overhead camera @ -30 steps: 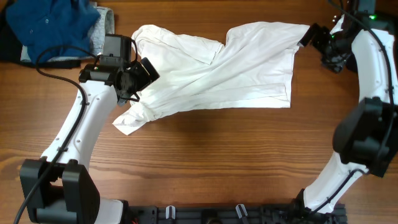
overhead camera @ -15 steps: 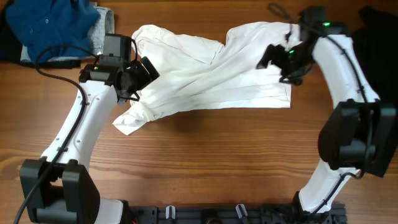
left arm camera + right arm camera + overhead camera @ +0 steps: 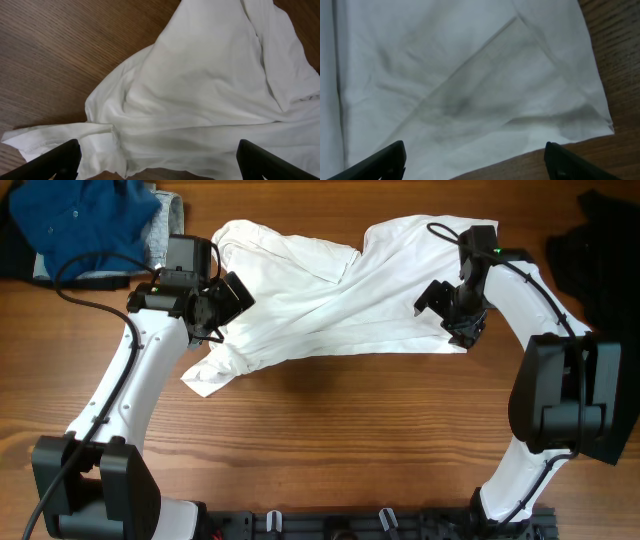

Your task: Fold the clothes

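So the white T-shirt (image 3: 340,300) is sprawled across the upper middle of the overhead view, on the wooden table (image 3: 330,440). It's not flat at all, it's kind of twisted through the middle with creases running diagonally. One loose bit pokes out toward the lower left and the right half lies smoother, ending in a fairly straight bottom edge.

The left gripper (image 3: 228,302) hangs over the left part of the shirt. In its wrist view the two dark fingers (image 3: 62,157) sit at the bottom corners of the frame, spread wide with nothing between them, just rumpled white cloth below and bare wood in the upper left.

The right gripper (image 3: 452,308) is over the lower right part of the shirt, near that corner. Its fingers (image 3: 380,160) are spread wide too and aren't pinching anything. The wrist cam shows the shirt's corner at the right, wood beyond it, and a diagonal seam showing faintly through the fabric. Can't tell if the tips are actually touching the cloth.

Other stuff: a blue garment (image 3: 85,220) bunched in the upper left corner on top of a grey garment (image 3: 172,215), and a black garment (image 3: 605,250) at the upper right edge, well apart from the shirt
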{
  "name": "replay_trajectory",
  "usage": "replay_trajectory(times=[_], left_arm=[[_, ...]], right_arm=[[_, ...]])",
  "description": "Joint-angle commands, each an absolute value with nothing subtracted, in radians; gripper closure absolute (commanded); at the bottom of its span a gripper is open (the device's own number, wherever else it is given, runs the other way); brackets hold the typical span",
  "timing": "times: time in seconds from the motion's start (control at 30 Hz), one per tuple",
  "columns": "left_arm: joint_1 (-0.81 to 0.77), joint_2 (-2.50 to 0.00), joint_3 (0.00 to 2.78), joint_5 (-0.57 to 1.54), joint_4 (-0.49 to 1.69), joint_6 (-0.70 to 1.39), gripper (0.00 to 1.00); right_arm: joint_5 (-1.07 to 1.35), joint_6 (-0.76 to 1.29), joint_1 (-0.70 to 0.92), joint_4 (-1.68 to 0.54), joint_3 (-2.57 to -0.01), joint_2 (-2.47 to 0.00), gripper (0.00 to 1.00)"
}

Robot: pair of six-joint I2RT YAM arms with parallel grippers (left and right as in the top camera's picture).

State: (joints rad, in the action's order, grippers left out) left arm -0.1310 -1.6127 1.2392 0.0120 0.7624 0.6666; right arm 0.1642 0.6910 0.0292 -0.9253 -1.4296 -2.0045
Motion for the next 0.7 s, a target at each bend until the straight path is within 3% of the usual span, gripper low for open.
replay_trajectory(times=[0.0,0.27,0.67], left_arm=[[-0.134,-1.605,1.244,-0.010,0.767,0.658,0.00],[-0.134,-1.605,1.244,-0.010,0.767,0.658,0.00],[-0.134,-1.605,1.244,-0.014,0.766,0.658,0.00]], right_arm=[[0.107,0.723,0.028,-0.896,-1.410,-2.009,0.12],[0.085,0.737,0.027,-0.849,-1.399,-2.026,0.15],[0.084,0.741,0.027,-0.858,-1.399,-2.056,0.31]])
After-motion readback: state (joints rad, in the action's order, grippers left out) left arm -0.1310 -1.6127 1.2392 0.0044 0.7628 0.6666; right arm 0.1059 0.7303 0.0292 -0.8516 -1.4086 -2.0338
